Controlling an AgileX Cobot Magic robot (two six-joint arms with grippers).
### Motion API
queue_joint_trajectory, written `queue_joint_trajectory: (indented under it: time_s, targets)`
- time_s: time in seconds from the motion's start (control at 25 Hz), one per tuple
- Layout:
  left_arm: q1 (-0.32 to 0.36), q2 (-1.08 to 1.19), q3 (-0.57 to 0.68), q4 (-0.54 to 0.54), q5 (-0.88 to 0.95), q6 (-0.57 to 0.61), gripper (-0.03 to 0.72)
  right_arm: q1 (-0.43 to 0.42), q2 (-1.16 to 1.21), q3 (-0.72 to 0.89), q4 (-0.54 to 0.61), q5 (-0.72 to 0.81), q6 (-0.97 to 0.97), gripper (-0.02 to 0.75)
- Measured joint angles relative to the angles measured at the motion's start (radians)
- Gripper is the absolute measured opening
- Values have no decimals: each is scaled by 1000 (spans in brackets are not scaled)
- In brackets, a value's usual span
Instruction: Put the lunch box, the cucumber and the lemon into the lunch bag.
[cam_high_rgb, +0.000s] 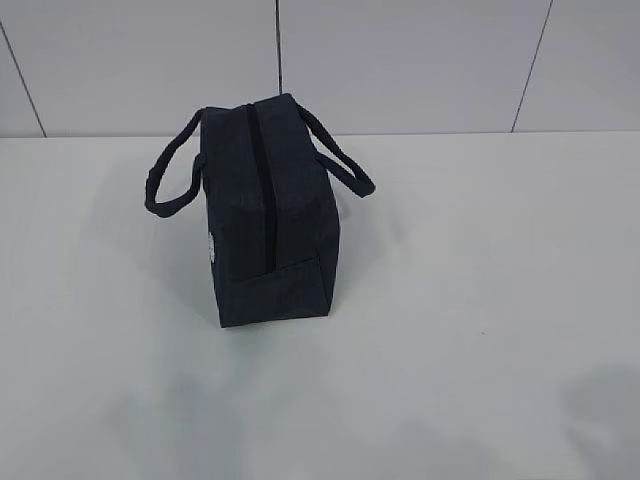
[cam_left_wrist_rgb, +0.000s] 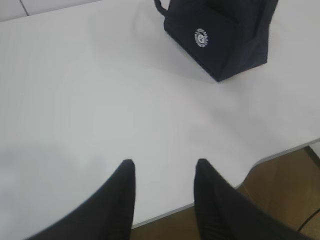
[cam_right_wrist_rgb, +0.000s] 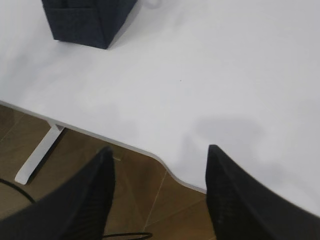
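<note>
From where I stand, only the bag (cam_high_rgb: 268, 215) is out on the white surface (cam_high_rgb: 480, 300), sitting toward the back with its zipper line running along the top and looking closed, one handle flopped to each side. I see no lunch box, cucumber or lemon anywhere on the surface in any of the views. My guess is they are either already zipped inside or not set out at all; the pictures don't settle which, so I can't say how much is left.

On the left, the left gripper (cam_left_wrist_rgb: 164, 175) hangs over the near edge of the surface, its two dark fingers apart, nothing between them, touching nothing. The bag's logo side faces it, well away.

On the right, the right gripper (cam_right_wrist_rgb: 160, 165) hovers at the surface's front edge, fingers spread wider, also empty, the bag's end well off from it.
</note>
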Motion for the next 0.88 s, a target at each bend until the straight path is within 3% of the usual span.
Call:
queue_joint_trajectory:
  time_s: [0.4, 0.88]
  targets:
    - [132, 0, 0, 0, 0, 0, 255, -323, 0, 0, 0, 0, 0, 442]
    - [145, 0, 0, 0, 0, 0, 246, -340, 0, 0, 0, -2, 0, 442]
